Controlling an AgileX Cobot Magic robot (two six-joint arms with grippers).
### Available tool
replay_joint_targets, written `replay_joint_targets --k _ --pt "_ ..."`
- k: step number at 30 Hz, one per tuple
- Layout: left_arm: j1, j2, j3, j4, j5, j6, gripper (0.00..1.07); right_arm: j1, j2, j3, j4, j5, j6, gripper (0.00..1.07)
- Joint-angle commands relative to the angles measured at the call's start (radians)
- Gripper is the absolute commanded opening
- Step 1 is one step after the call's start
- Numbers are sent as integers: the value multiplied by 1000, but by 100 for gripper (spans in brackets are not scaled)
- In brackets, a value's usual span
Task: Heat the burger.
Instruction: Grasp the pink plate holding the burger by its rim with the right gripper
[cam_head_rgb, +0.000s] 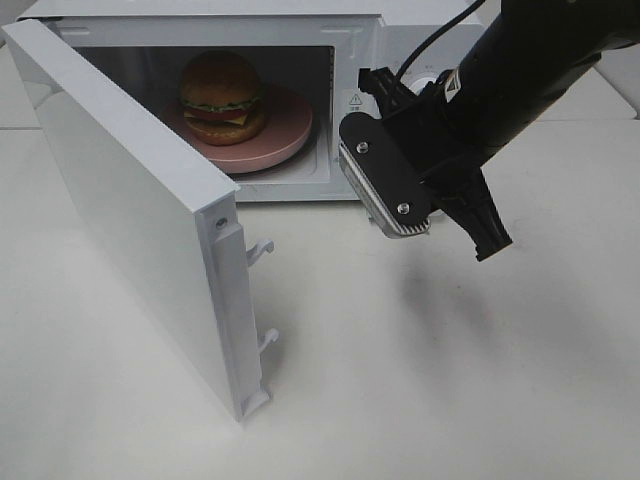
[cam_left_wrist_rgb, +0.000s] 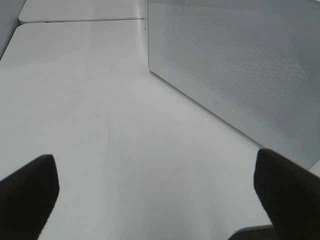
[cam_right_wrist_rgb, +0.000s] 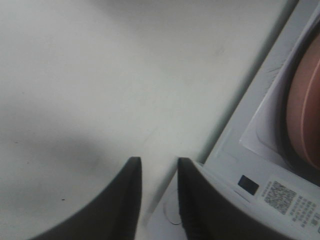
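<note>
The burger (cam_head_rgb: 222, 95) sits on a round pink plate (cam_head_rgb: 285, 135) inside the open white microwave (cam_head_rgb: 350, 40). The microwave door (cam_head_rgb: 130, 200) stands swung out to the front left. My right gripper (cam_head_rgb: 490, 245) hangs in front of the microwave's right front, its fingers nearly together and holding nothing. In the right wrist view the right gripper (cam_right_wrist_rgb: 159, 162) is over the table beside the microwave's front (cam_right_wrist_rgb: 260, 165), with the plate's edge (cam_right_wrist_rgb: 305, 110) showing. My left gripper (cam_left_wrist_rgb: 155, 157) is open and empty above the table. It does not show in the exterior view.
In the left wrist view the perforated face of the microwave's open door stands ahead of the left gripper. The door's latch hooks (cam_head_rgb: 262, 247) stick out toward the middle. The white table (cam_head_rgb: 450, 380) spreads in front.
</note>
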Motion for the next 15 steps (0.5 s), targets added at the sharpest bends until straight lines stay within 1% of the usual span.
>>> replay_joint_targets --k 1,2,3,4,5,6,7,8,15 --pt "4 -15 2 -1 -4 -3 98 -1 -9 -4 -5 -28 -12 47" --pt "4 -15 2 -1 -4 -3 98 0 -9 -4 -10 -30 1 64" --pt "4 -15 2 -1 -4 -3 98 0 -9 -4 -9 -32 9 73" --pt "4 -15 2 -1 -4 -3 98 0 -9 -4 -9 -32 9 73" --pt "4 -15 2 -1 -4 -3 98 0 -9 -4 -6 -46 23 86" --pt "4 -15 2 -1 -4 -3 98 0 -9 -5 -1 -60 39 91" --pt "4 -15 2 -1 -4 -3 98 0 -9 -5 -1 -60 39 91" --pt "4 -15 2 -1 -4 -3 98 0 -7 -15 5 -82 86 97" --pt "4 -15 2 -1 -4 -3 98 5 28 -59 -2 -84 122 96"
